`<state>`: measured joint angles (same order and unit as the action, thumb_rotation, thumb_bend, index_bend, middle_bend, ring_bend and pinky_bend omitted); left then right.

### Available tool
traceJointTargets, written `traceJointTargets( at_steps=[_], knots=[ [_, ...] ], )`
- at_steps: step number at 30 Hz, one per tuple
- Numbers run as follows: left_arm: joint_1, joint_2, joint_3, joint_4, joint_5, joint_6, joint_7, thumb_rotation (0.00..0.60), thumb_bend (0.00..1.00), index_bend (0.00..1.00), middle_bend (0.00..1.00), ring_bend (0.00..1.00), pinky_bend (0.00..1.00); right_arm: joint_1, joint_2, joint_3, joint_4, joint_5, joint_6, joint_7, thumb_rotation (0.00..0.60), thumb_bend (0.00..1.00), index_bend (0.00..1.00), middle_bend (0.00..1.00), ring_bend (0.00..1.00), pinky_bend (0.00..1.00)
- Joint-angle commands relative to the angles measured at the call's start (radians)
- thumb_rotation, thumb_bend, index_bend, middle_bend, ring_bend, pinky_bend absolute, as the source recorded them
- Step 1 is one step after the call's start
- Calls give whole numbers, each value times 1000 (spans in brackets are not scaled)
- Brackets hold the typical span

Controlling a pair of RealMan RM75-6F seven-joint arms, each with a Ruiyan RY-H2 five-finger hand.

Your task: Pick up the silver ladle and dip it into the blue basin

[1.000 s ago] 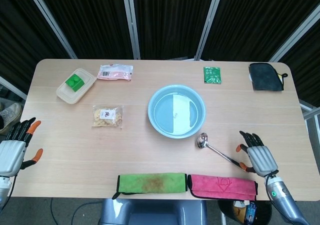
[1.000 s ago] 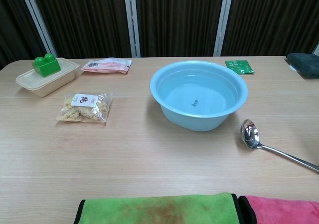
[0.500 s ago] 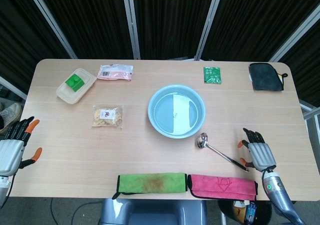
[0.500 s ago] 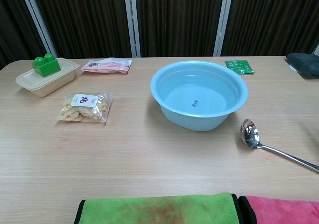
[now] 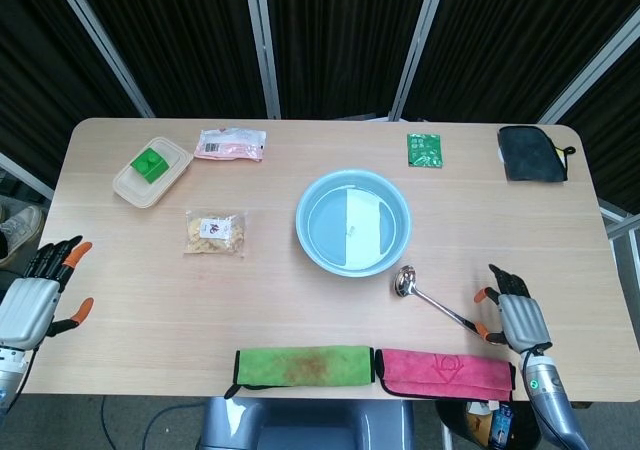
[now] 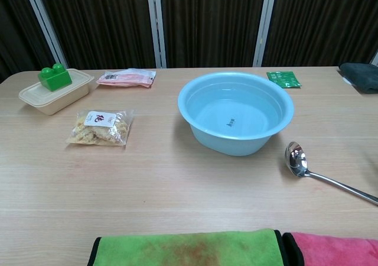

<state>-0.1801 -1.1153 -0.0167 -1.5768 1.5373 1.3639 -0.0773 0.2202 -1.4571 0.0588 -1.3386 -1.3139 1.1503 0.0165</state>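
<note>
From the head view, the silver ladle (image 5: 437,299) lies flat on the counter (image 5: 300,310) toward its front right, bowl just beside the blue basin (image 5: 352,221) and handle running out toward the right hand (image 5: 512,315). That hand sits at the handle's far end with its fingers (image 5: 500,273) spread and nothing in them; whether it touches the handle cannot be told. The left hand (image 5: 38,295) hangs off the counter's left edge, fingers apart and empty.

From the chest view, neither hand shows. The ladle (image 6: 326,171) rests bowl-up near the basin (image 6: 235,113), which holds water.

The handle is thin and lies flush on the wood, so a grasp closing from above could skid it toward the pink cloth (image 5: 445,372) or flip the bowl. A ladle held only at its tip may also swing and knock the basin's rim, slopping water.
</note>
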Motion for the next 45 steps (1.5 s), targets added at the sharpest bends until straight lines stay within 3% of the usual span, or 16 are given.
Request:
traceJointTargets(
  at_steps=[1,13,24,45],
  knots=[
    [-3,2,3,-1,4,-4,-10,600,374,47,0,0,0,-13,-28,-10,41,-7,7,34,600,232,405,0,0,0],
    [-3,10,7,3,10,5,-31,600,376,47,0,0,0,7,-91,-20,117,-3,-47,18,600,232,430,0,0,0],
    [-7,32,26,9,48,9,-105,600,413,37,0,0,0,36,-80,-19,75,37,-104,-116,600,234,433,0,0,0],
    [0,25,8,22,4,23,-95,600,413,36,0,0,0,89,-109,8,104,95,-181,-159,600,235,415,0,0,0]
  ],
)
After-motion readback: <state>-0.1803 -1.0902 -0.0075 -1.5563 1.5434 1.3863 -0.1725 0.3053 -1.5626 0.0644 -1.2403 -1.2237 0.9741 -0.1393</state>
